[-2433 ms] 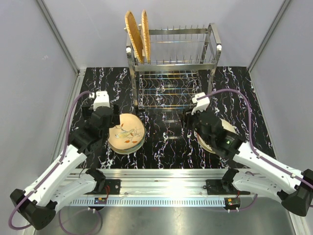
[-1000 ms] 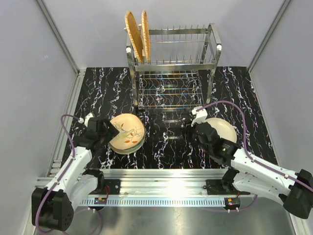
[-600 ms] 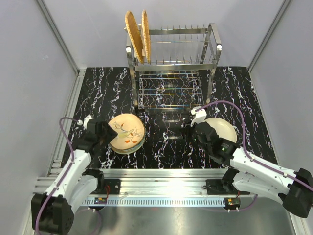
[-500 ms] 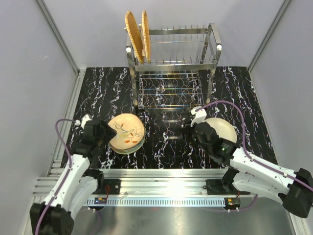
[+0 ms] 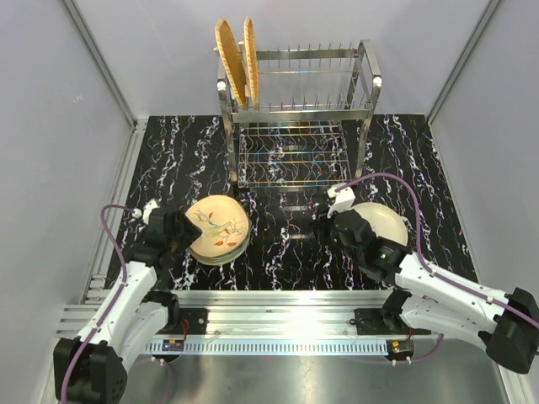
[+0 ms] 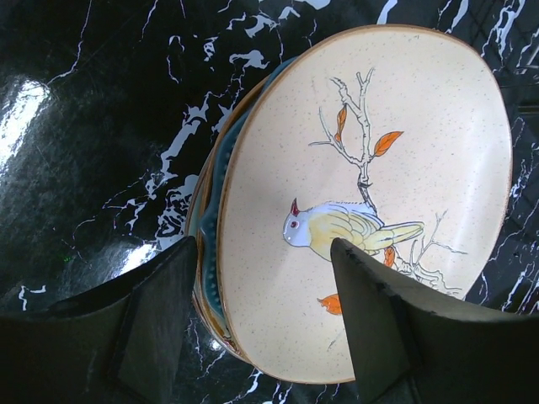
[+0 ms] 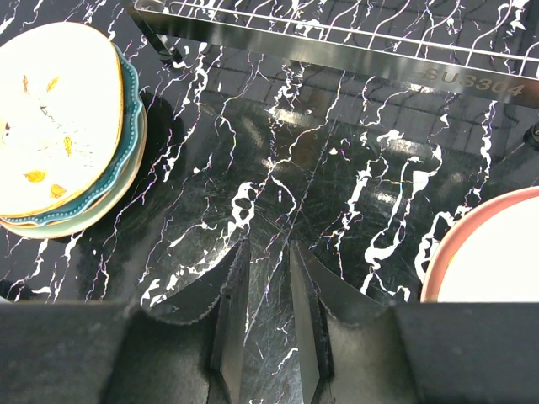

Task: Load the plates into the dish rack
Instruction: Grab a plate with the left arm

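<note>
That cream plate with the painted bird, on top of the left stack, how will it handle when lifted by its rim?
The cream bird-print plate looks like glazed ceramic: probably rigid, fairly heavy, breakable. Its smooth rim may slip in a pinch. Lying flat on a teal plate, it would likely slide, not tip, if pushed.

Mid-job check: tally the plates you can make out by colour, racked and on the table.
Orange woven plates, in the dish rack: 2
Cream bird-print plate, topping the left stack: 1
Teal plate, directly beneath it: 1
Pink-edged plate, on the right: 1
Total: 5; lower rims in the left stack are too hidden to count.
</note>
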You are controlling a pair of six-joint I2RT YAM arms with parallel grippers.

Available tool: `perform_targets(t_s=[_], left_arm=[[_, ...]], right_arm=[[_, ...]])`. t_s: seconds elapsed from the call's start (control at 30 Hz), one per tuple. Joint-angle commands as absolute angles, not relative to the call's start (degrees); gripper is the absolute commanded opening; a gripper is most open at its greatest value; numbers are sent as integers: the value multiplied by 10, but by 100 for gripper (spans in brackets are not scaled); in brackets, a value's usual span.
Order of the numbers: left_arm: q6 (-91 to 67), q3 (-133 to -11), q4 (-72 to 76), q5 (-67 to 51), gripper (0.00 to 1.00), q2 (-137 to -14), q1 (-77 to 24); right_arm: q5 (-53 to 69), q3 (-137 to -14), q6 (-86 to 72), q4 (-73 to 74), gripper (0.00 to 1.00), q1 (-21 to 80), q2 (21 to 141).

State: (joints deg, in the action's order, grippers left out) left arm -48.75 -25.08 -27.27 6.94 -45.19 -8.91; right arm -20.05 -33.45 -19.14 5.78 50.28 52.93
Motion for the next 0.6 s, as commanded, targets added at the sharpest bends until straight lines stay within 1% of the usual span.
perform_targets(t_s=[0.0, 0.07, 0.13, 0.23, 0.3, 0.57], left_arm=[[-496, -247, -235, 65, 67, -447, -88], [-497, -243, -229, 63, 67, -439, -88], [-495, -239, -216, 55, 63, -436, -88], [-492, -239, -209, 51, 61, -434, -88], [-490, -239, -208, 50, 58, -436, -88], [-493, -235, -207, 26, 52, -446, -88]], right_arm=[[-212, -332, -192, 39, 33, 506, 529], [-211, -333, -192, 38, 33, 506, 533], [-209, -333, -192, 36, 33, 506, 535], [-208, -334, -189, 34, 33, 507, 541], [-207, -336, -190, 33, 33, 506, 543], [-207, -335, -190, 31, 33, 506, 550]])
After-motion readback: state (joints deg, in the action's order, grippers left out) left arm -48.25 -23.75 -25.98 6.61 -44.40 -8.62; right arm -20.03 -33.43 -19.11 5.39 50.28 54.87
